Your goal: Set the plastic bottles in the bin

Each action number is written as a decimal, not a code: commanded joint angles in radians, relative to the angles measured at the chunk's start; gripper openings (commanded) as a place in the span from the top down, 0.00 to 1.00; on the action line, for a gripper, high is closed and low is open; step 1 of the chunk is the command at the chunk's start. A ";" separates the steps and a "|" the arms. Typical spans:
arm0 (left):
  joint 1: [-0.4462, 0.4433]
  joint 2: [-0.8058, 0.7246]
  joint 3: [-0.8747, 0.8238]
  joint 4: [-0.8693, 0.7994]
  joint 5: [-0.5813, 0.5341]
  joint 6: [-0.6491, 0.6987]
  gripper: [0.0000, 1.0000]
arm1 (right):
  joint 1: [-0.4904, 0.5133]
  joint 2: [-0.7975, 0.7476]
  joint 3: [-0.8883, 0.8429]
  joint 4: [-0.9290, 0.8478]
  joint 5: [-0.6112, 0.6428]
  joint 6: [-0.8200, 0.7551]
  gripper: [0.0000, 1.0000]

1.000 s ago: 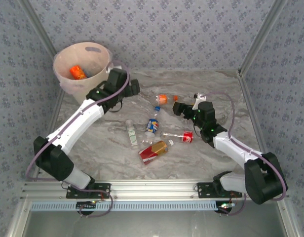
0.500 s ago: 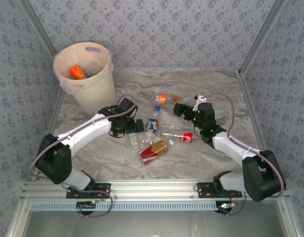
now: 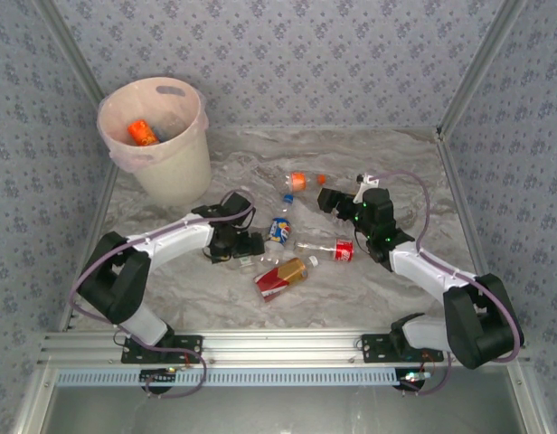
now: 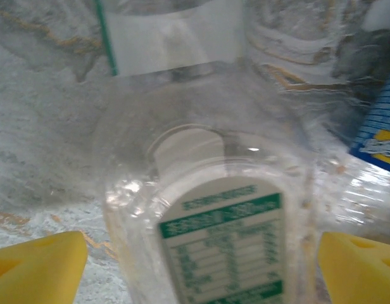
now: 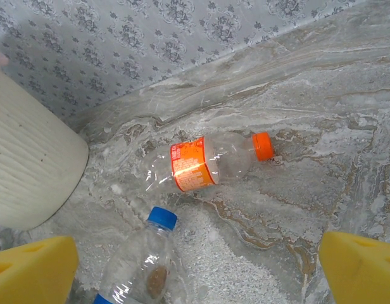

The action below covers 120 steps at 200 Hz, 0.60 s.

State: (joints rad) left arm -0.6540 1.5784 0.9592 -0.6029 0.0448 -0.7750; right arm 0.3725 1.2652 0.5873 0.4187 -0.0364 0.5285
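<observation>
Several plastic bottles lie mid-table. A clear one with a green-and-white label [image 4: 223,253] lies between the fingers of my left gripper [image 4: 198,272], which stands open around it with a thin gap on each side. From above, that left gripper [image 3: 247,249] covers most of this bottle [image 3: 246,263]. My right gripper [image 3: 322,199] is open over bare table [image 5: 198,278], just short of an orange-label bottle [image 5: 201,164] and a blue-cap bottle [image 5: 144,266]. The cream bin [image 3: 170,172] stands at the back left with an orange bottle [image 3: 143,134] inside.
A red-label bottle [image 3: 337,249] and a red-and-gold bottle [image 3: 280,276] lie near the centre. The blue-cap bottle's blue label [image 4: 378,126] lies close to the right of the left gripper. Patterned walls close in the back and both sides.
My left arm has swung from beside the bin down to the clear green-label bottle, and its fingers now straddle it. The right arm has not moved.
</observation>
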 commanded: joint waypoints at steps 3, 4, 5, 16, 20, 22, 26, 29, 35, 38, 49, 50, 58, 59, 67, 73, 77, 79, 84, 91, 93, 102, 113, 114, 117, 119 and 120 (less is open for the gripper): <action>0.002 0.002 -0.015 -0.004 -0.077 -0.030 0.09 | -0.004 0.015 -0.003 0.025 0.017 0.016 0.00; 0.002 0.002 -0.015 -0.003 -0.079 -0.030 0.09 | -0.004 0.014 -0.002 0.026 0.017 0.016 0.00; 0.002 0.002 -0.015 -0.002 -0.081 -0.030 0.09 | -0.004 0.016 -0.002 0.026 0.017 0.016 0.00; 0.002 0.005 -0.020 0.015 -0.087 -0.026 0.10 | -0.004 0.021 0.001 0.028 0.015 0.022 0.00; 0.002 0.008 -0.020 0.020 -0.088 -0.023 0.10 | -0.004 0.024 0.001 0.028 0.013 0.023 0.00; 0.002 0.010 -0.020 0.022 -0.088 -0.022 0.10 | -0.004 0.026 0.001 0.029 0.013 0.024 0.00; 0.002 0.015 -0.018 0.027 -0.087 -0.020 0.10 | -0.004 0.028 0.002 0.029 0.011 0.025 0.00; 0.002 0.020 -0.016 0.029 -0.088 -0.018 0.11 | -0.004 0.029 0.002 0.029 0.009 0.027 0.00; 0.002 0.032 -0.011 0.031 -0.087 -0.014 0.12 | -0.002 0.032 0.003 0.031 0.009 0.028 0.00; 0.002 0.037 -0.009 0.031 -0.086 -0.011 0.12 | -0.002 0.032 0.005 0.031 0.007 0.029 0.00; 0.001 0.055 -0.002 0.036 -0.084 -0.003 0.14 | -0.002 0.036 0.007 0.029 0.003 0.033 0.00; 0.001 0.056 -0.002 0.037 -0.085 -0.003 0.14 | -0.002 0.036 0.008 0.029 0.003 0.033 0.00; 0.002 0.064 -0.002 0.043 -0.083 0.001 0.16 | -0.002 0.036 0.009 0.028 0.002 0.034 0.00; 0.002 0.065 -0.002 0.043 -0.083 0.002 0.16 | -0.003 0.036 0.009 0.027 0.003 0.034 0.00; 0.002 0.070 -0.003 0.048 -0.083 0.005 0.18 | -0.001 0.035 0.011 0.026 0.000 0.036 0.00; 0.002 0.074 -0.003 0.048 -0.084 0.008 0.19 | -0.001 0.036 0.011 0.026 -0.002 0.036 0.00; 0.001 0.075 -0.001 0.048 -0.082 0.009 0.21 | -0.001 0.036 0.011 0.026 -0.004 0.035 0.00; 0.002 0.075 0.000 0.048 -0.082 0.010 0.22 | -0.001 0.035 0.011 0.026 -0.005 0.034 0.00; 0.001 0.075 0.002 0.046 -0.082 0.012 0.23 | 0.000 0.035 0.011 0.027 -0.011 0.034 0.00; 0.001 0.075 0.003 0.047 -0.084 0.014 0.26 | -0.001 0.036 0.011 0.033 -0.023 0.032 0.00; 0.001 0.074 0.003 0.047 -0.083 0.015 0.26 | 0.000 0.037 0.011 0.038 -0.030 0.030 0.00; -0.001 0.072 0.001 0.050 -0.085 0.016 0.31 | 0.001 0.036 0.010 0.052 -0.056 0.024 0.00; 0.001 0.066 -0.004 0.057 -0.087 0.020 0.35 | 0.004 0.034 0.015 0.063 -0.080 0.007 0.00; 0.001 0.066 -0.005 0.057 -0.087 0.020 0.36 | 0.005 0.034 0.014 0.064 -0.081 0.005 0.00; 0.002 0.065 -0.007 0.059 -0.088 0.021 0.37 | 0.007 0.035 0.017 0.064 -0.087 0.001 0.00; 0.001 0.064 -0.007 0.059 -0.088 0.021 0.37 | 0.008 0.033 0.019 0.064 -0.089 -0.003 0.00; 0.002 0.063 -0.007 0.060 -0.088 0.021 0.38 | 0.009 0.034 0.020 0.064 -0.091 -0.004 0.00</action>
State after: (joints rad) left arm -0.6540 1.6512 0.9455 -0.5568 -0.0242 -0.7700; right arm 0.3729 1.2934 0.5877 0.4358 -0.0685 0.5453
